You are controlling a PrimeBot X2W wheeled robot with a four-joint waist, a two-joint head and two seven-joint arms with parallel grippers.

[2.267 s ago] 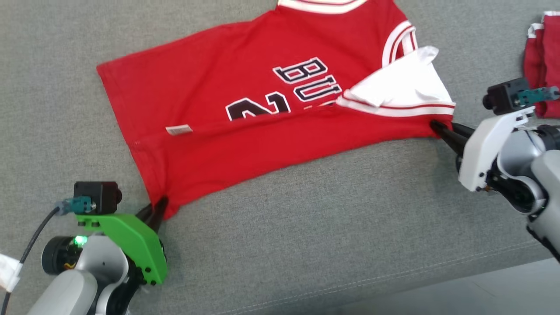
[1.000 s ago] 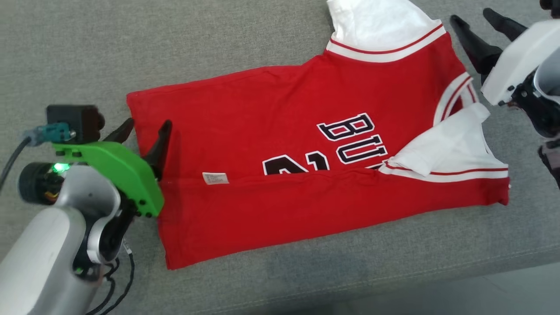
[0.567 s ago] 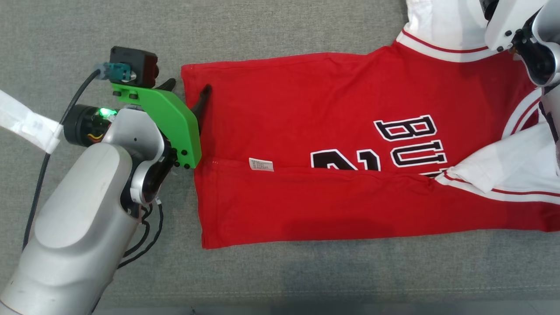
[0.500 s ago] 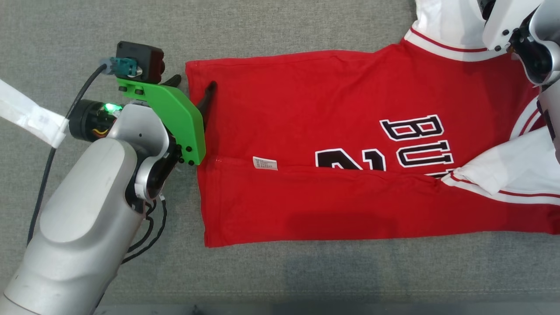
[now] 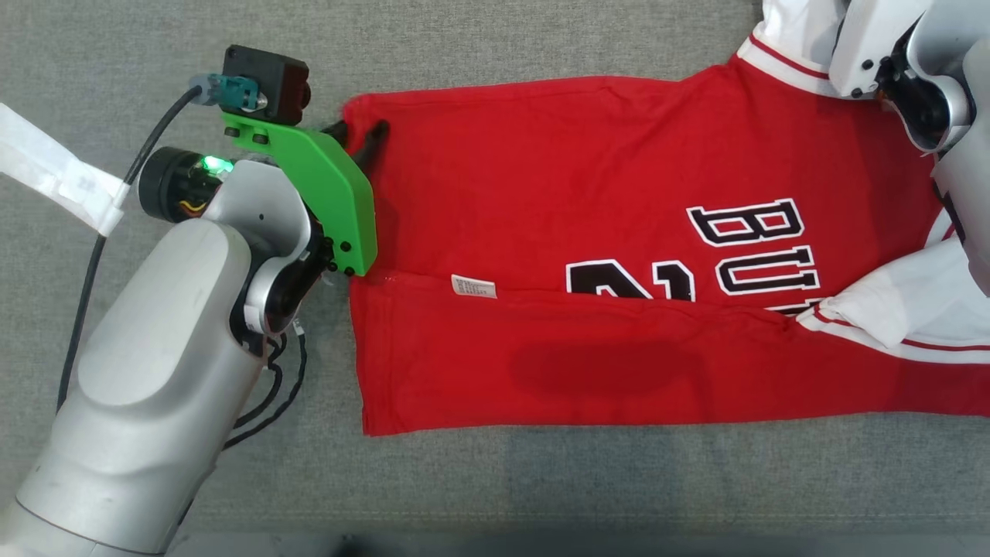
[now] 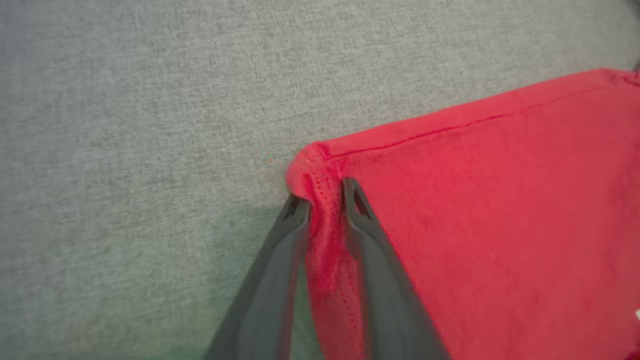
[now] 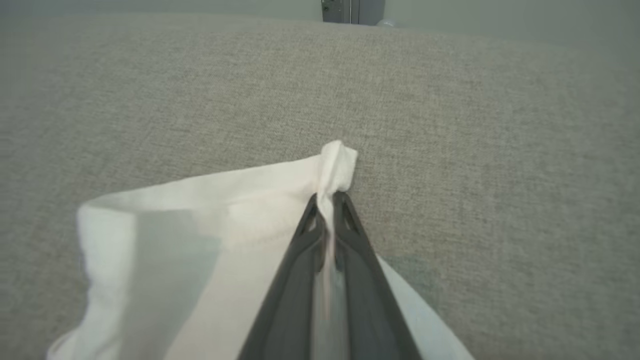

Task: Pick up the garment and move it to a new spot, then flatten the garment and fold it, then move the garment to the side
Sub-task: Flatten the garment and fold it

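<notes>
The garment (image 5: 588, 193), a red jersey with black lettering and white sleeves, lies spread on the grey cushion, its lower part folded up. My left gripper (image 5: 362, 131) sits at the far left hem corner. In the left wrist view its fingers (image 6: 300, 220) straddle a bunched ridge of red hem (image 6: 325, 240), and my left gripper (image 6: 322, 197) is still closing on it. My right arm's white housing (image 5: 858, 54) is over the far right sleeve. In the right wrist view my right gripper (image 7: 327, 200) is shut on the edge of the white sleeve (image 7: 210, 210).
The grey cushion (image 5: 155, 46) runs well beyond the garment to the left and the far side. Its front edge lies along the bottom of the head view. A black cable (image 5: 85, 278) with a white tag (image 5: 54, 178) trails from my left wrist.
The head camera has shifted. Both grippers were open one second ago; the left is still closing on the hem corner and the right has closed on the white sleeve edge.
</notes>
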